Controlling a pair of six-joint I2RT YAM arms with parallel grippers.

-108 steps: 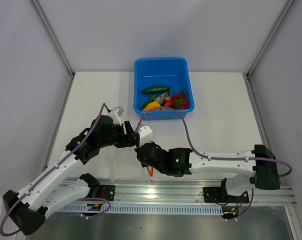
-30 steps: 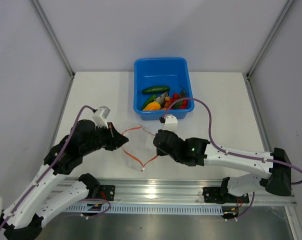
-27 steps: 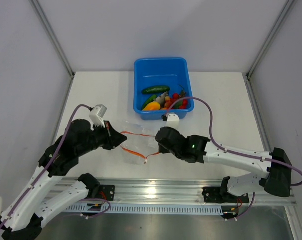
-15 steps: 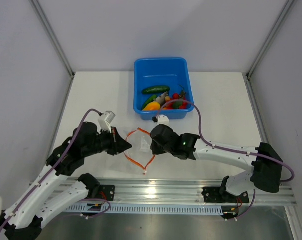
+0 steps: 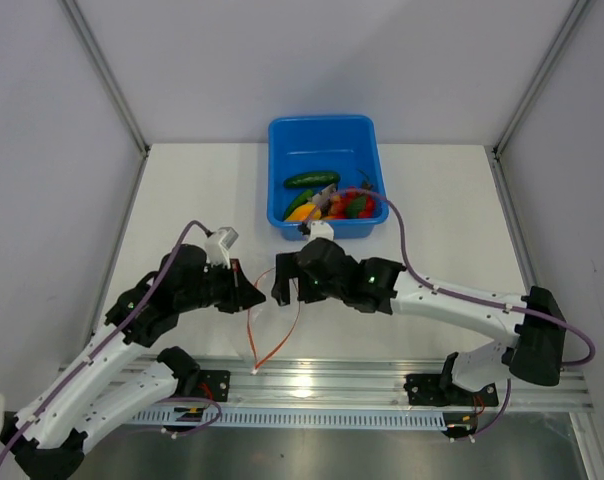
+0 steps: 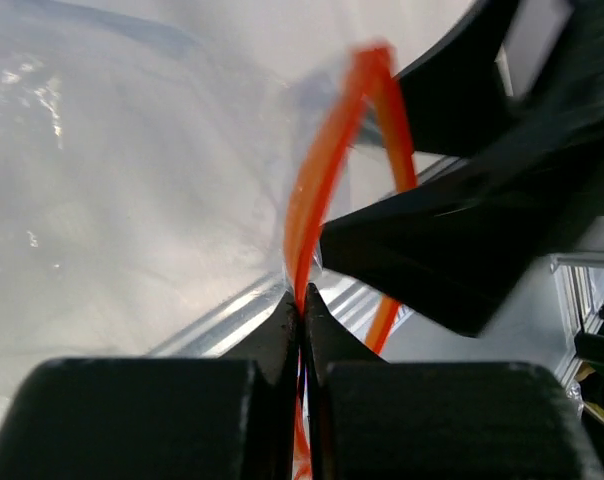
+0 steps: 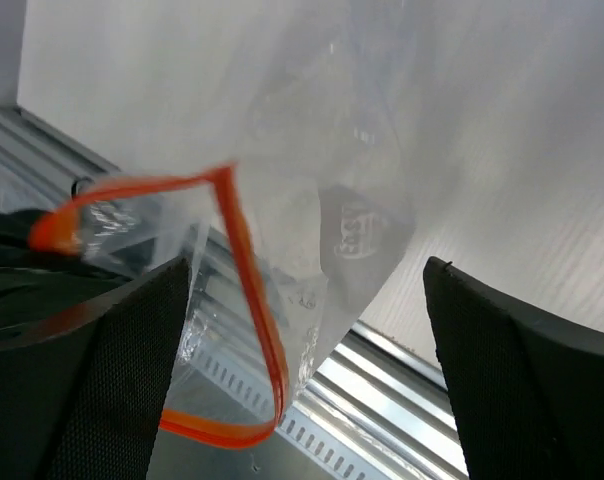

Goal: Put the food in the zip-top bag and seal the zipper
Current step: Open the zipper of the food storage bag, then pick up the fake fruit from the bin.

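left gripper: clamping fully closed on the zipper, holding one lip of the zip-top bag.
right gripper: jaws standing wide, gripping nothing, with the bag hanging between them.
food: lying in the blue tub, at 12 o'clock from the bag.
step: looks like mouth-opening is done. The right gripper has let go of the opposite lip and should be heading to the blue tub for food.
pose: forearms converging mid-table, left at 9 o'clock, right at 3 o'clock, zipper loop drooping toward 6.
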